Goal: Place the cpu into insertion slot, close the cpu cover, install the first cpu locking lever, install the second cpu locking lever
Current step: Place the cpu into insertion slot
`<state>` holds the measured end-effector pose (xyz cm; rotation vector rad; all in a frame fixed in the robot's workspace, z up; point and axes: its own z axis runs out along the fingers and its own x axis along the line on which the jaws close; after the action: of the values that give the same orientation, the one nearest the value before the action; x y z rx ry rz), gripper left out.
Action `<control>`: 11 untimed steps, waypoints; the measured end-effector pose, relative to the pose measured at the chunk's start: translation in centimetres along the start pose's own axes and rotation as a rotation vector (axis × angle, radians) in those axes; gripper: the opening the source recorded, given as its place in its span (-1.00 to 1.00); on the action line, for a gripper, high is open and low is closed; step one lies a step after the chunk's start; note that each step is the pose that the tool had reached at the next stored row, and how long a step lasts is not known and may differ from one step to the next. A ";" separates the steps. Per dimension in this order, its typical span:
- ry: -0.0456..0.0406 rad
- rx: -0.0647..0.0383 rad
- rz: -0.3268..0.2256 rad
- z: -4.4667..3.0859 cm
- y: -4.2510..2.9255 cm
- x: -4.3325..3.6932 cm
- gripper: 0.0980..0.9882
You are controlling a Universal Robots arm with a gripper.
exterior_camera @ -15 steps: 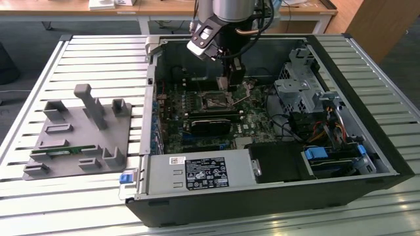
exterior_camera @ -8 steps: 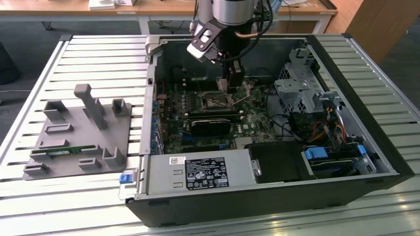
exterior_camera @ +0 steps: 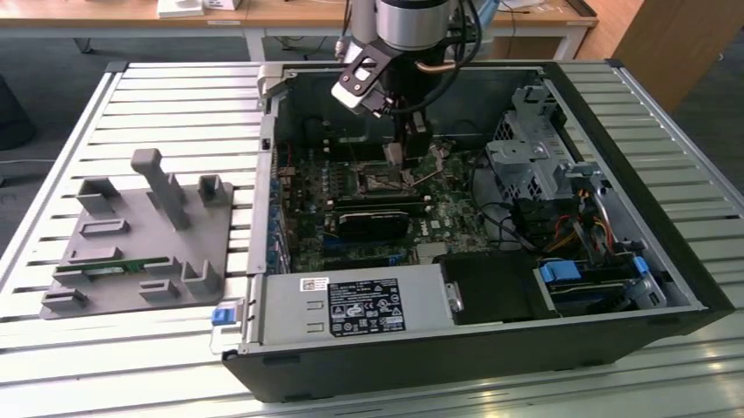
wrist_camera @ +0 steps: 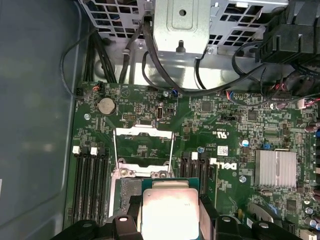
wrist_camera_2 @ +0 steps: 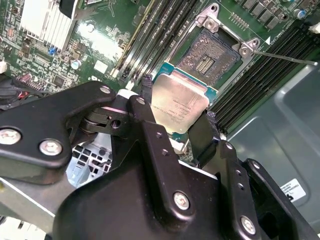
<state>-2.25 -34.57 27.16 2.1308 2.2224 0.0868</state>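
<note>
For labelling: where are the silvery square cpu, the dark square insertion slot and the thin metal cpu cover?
silvery square cpu (wrist_camera_2: 180, 107), second wrist view, middle of metal face.
dark square insertion slot (wrist_camera_2: 210, 56), second wrist view, contact field.
thin metal cpu cover (wrist_camera: 144, 131), first wrist view, frame bar.

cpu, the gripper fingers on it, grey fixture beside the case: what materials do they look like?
cpu: metal lid, pale satin sheen with soft glare; teal-green edge, likely circuit laminate.
fingers: matte black, fixed with silver screws; coated metal or hard plastic, can't tell which.
grey fixture: uniform matte grey, blocky posts, probably plastic.
</note>
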 end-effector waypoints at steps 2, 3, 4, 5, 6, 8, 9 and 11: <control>-0.0001 0.000 0.000 0.15 -0.01 0.00 -0.01; -0.0001 0.000 0.000 0.23 -0.02 0.00 -0.01; -0.0001 0.000 0.000 0.30 -0.03 0.00 -0.01; -0.0001 0.000 0.000 0.38 -0.03 0.00 -0.01; -0.0001 0.000 0.000 0.45 -0.04 0.00 -0.01; -0.0002 0.000 0.000 0.60 -0.05 0.00 -0.01; -0.0001 0.000 0.000 0.67 -0.06 0.00 -0.01; -0.0001 0.000 0.000 0.81 -0.07 0.00 -0.01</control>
<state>-2.25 -34.57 26.34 2.1307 2.2223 0.0866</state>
